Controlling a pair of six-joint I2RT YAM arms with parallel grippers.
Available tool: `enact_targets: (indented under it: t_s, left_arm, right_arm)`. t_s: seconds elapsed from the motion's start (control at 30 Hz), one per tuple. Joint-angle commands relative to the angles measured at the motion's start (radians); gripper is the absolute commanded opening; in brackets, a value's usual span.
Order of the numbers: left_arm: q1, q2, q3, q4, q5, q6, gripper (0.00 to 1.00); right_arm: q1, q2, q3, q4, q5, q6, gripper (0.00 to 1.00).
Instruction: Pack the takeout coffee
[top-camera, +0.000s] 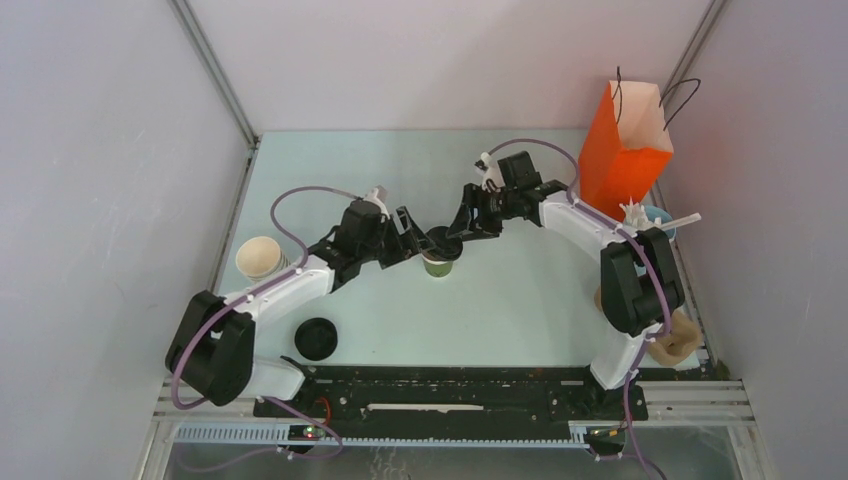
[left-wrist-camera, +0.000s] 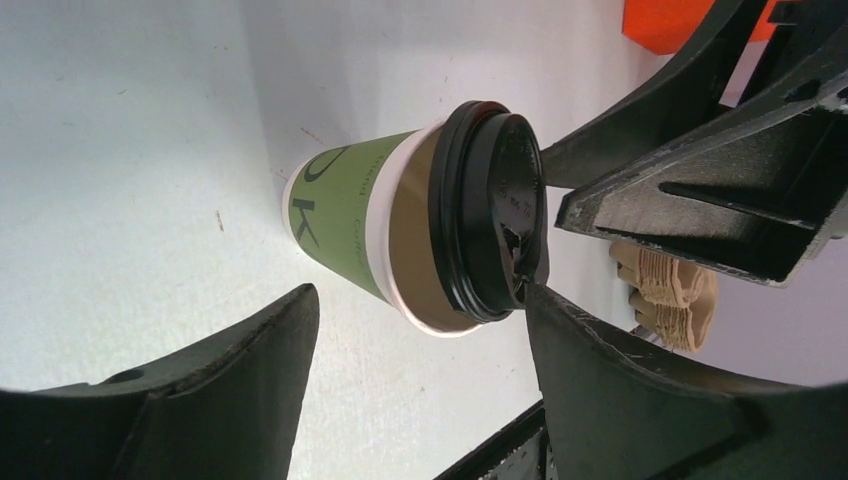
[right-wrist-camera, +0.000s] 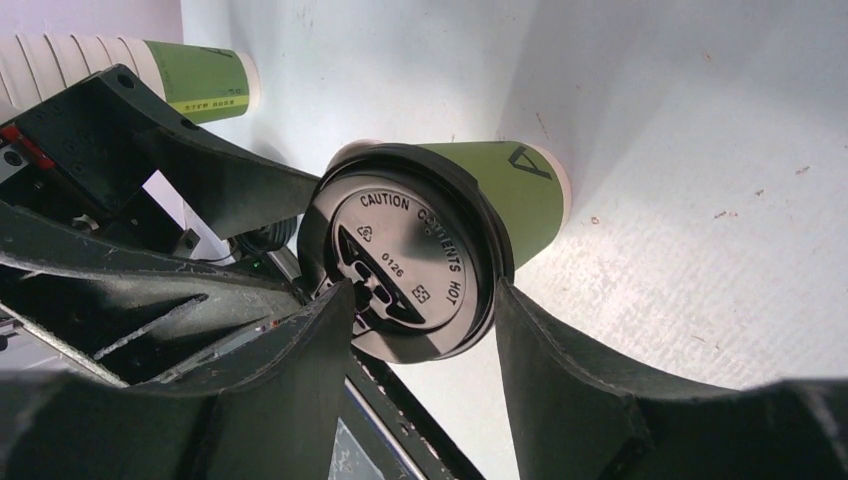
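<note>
Black fingers of the right gripper (right-wrist-camera: 420, 295) rest part-open against the round black plastic lid (right-wrist-camera: 405, 262) that sits off-centre on the olive-green paper cup (right-wrist-camera: 515, 190). That cup stands upright near the middle of the pale table (top-camera: 520, 300), its long axis vertical, narrow base down and lid facing up. From the other side the left gripper (left-wrist-camera: 420, 295) brackets the cup with jaws spread wide, a gap showing between one finger (left-wrist-camera: 230, 400) and the green wall.
</note>
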Motion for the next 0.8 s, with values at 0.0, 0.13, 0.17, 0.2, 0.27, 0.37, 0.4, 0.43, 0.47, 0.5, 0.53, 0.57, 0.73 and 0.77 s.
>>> enact_targets:
  t_s: [0.0,0.13,0.17,0.2,0.27,0.37,0.4,0.43,0.47,0.5,0.53,0.57,0.73,0.77]
  left_arm:
    - [0.009,0.017,0.071,0.067,0.036,0.007,0.80]
    - [0.010,0.043,0.072,0.108,0.073,-0.017,0.78]
    - [0.010,0.046,0.069,0.118,0.081,-0.023,0.78]
    - [0.010,0.049,0.067,0.128,0.086,-0.029,0.78]
    - [0.010,0.047,0.064,0.138,0.090,-0.034,0.78]
    - [0.010,0.043,0.063,0.137,0.089,-0.035,0.78]
    - [0.010,0.041,0.062,0.137,0.088,-0.036,0.78]
    - [0.009,0.038,0.060,0.137,0.088,-0.036,0.78]
    - [0.008,0.035,0.058,0.137,0.088,-0.036,0.78]
    - [0.008,0.032,0.055,0.137,0.087,-0.036,0.79]
    - [0.008,0.031,0.053,0.137,0.085,-0.035,0.79]
    - [0.008,0.028,0.050,0.135,0.083,-0.036,0.79]
    - [0.008,0.024,0.047,0.133,0.082,-0.035,0.80]
    - [0.008,0.023,0.047,0.133,0.082,-0.035,0.80]
  right_arm:
    - [0.013,0.006,0.051,0.018,-0.012,-0.005,0.62]
    - [0.020,-0.005,0.052,0.012,-0.015,-0.004,0.61]
    - [0.025,-0.010,0.051,0.010,-0.015,-0.004,0.61]
    - [0.028,-0.014,0.052,0.008,-0.016,-0.003,0.60]
    - [0.034,-0.021,0.051,0.006,-0.019,-0.003,0.60]
    - [0.040,-0.036,0.051,-0.002,-0.015,-0.002,0.60]
    - [0.040,-0.041,0.051,-0.005,-0.013,-0.003,0.60]
    - [0.040,-0.046,0.051,-0.008,-0.010,-0.005,0.60]
    - [0.041,-0.049,0.051,-0.010,-0.006,-0.007,0.60]
    - [0.040,-0.052,0.051,-0.012,-0.004,-0.007,0.60]
    - [0.040,-0.056,0.052,-0.014,-0.004,-0.009,0.60]
    - [0.038,-0.061,0.051,-0.017,-0.002,-0.009,0.60]
    - [0.038,-0.075,0.051,-0.010,-0.007,-0.001,0.60]
    - [0.039,-0.076,0.051,-0.010,-0.008,0.000,0.60]
